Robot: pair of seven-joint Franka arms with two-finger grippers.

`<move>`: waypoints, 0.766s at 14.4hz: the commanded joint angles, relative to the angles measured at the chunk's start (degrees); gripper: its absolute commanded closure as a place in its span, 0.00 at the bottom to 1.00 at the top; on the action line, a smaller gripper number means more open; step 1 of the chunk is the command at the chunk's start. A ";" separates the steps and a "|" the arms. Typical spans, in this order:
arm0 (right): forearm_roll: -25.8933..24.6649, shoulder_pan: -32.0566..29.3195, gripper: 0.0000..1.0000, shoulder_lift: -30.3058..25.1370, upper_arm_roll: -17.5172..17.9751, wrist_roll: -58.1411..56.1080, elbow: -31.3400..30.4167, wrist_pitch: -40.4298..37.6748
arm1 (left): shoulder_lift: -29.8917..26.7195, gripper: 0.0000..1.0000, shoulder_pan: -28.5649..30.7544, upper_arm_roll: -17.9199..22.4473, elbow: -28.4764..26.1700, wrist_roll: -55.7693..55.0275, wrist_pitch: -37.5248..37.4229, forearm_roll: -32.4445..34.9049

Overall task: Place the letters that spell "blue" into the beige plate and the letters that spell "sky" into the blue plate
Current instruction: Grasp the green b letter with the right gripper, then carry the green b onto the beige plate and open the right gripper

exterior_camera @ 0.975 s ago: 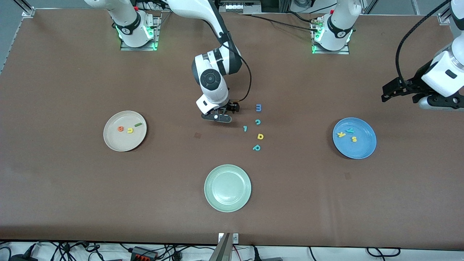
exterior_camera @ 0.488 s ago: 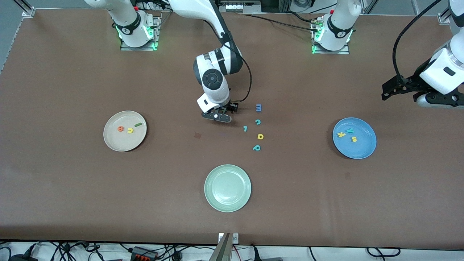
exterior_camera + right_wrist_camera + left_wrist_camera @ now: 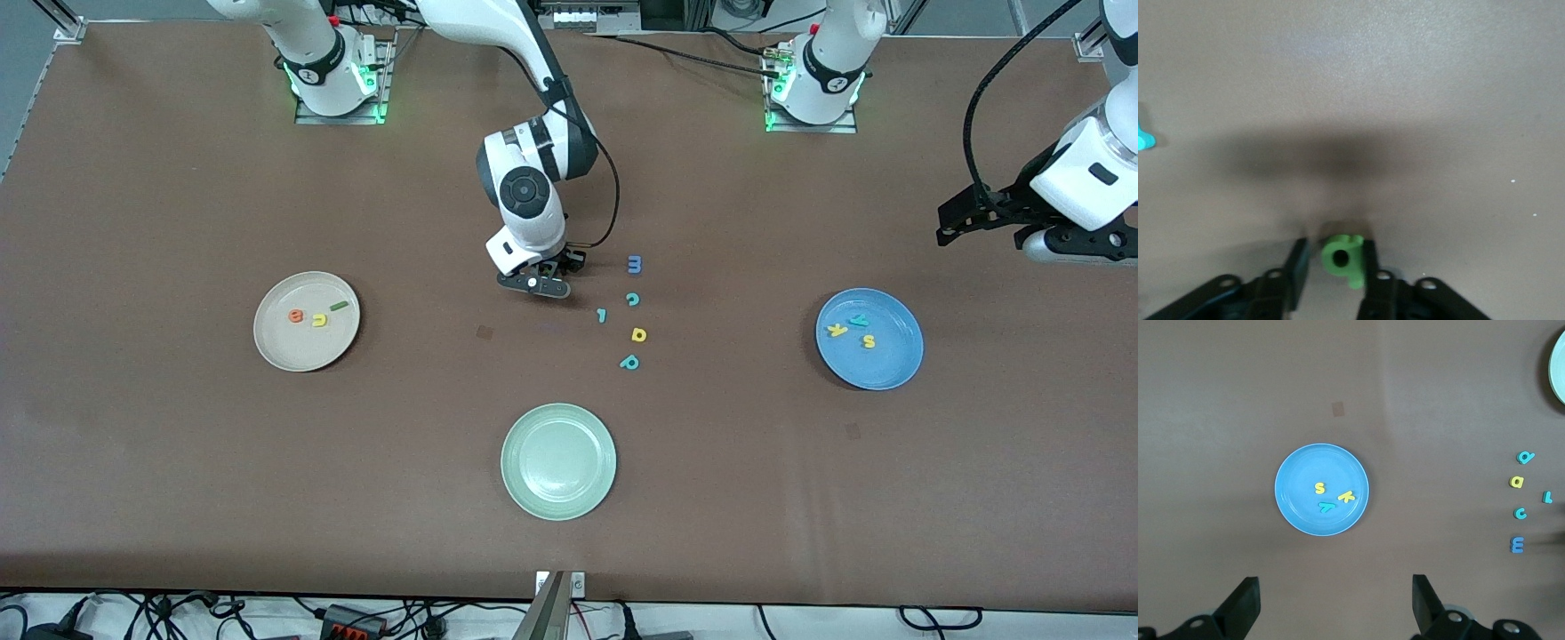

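My right gripper (image 3: 1334, 244) is down at the table's middle (image 3: 538, 286), its fingers around the green "b" (image 3: 1340, 259). One finger touches the letter and a small gap shows at the other. The beige plate (image 3: 284, 347) holds the orange "e" (image 3: 295, 315), yellow "u" (image 3: 319, 320) and dark green "l" (image 3: 339, 306). The blue plate (image 3: 893, 360) holds the yellow "s" (image 3: 869, 340), yellow "k" (image 3: 836, 330) and teal "y" (image 3: 858, 320). My left gripper (image 3: 1336, 583) hangs open and empty over bare table beside the blue plate (image 3: 1295, 500).
Loose letters lie beside my right gripper toward the left arm's end: a blue "m" (image 3: 634, 264), teal "c" (image 3: 632, 300), teal hooked piece (image 3: 602, 315), yellow "a" (image 3: 638, 334) and teal "p" (image 3: 629, 362). A pale green plate (image 3: 558, 462) sits nearer the front camera.
My right gripper's fingers have drawn in around the green "b". The left arm holds still.
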 commanded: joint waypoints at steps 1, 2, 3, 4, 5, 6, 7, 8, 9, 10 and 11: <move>0.94 0.13 0.78 -0.19 -0.40 -0.41 -0.53 0.31 | -0.81 0.00 -0.59 0.61 -0.04 1.30 -0.35 0.98; 1.02 0.13 0.78 -0.37 -0.48 -0.41 -0.45 0.31 | -0.81 0.00 -0.59 0.61 0.05 1.21 -0.44 0.98; 1.02 0.22 0.79 -0.46 -0.92 0.02 -0.10 0.31 | -0.81 0.00 -0.59 0.61 0.22 1.30 -0.44 0.98; 1.02 0.30 0.79 -0.72 -1.79 0.03 0.17 0.31 | -0.55 0.00 -0.59 0.61 0.83 1.21 -0.61 0.98; 1.02 0.48 0.79 -0.90 -3.98 -0.49 0.26 0.22 | -0.46 0.00 -0.59 0.61 0.84 1.21 -0.62 0.98; 0.85 0.48 0.79 -1.07 -5.65 -1.02 0.26 0.13 | -0.46 0.00 -0.59 0.61 0.84 1.12 -0.62 0.98; 0.59 0.39 0.79 -1.33 -7.76 -1.81 0.26 -0.48 | -0.46 0.00 -0.59 0.61 0.92 0.86 -0.62 0.98; 0.58 0.31 0.79 -1.34 -9.69 -2.78 0.34 -0.57 | -0.46 0.00 -0.59 0.52 0.84 1.03 -0.62 0.98; 0.50 0.13 0.79 -1.34 -11.89 -4.00 0.34 -0.57 | -0.46 0.00 -0.59 0.61 0.92 1.03 -0.62 0.98; 0.50 -0.39 0.79 -1.34 -13.13 -5.76 0.26 -0.83 | -0.46 0.00 -0.59 0.52 0.93 1.03 -0.62 0.98; 0.50 -1.88 0.79 -1.34 -13.92 -8.56 0.26 -2.31 | -0.46 0.00 -0.59 0.61 0.93 1.03 -0.62 0.98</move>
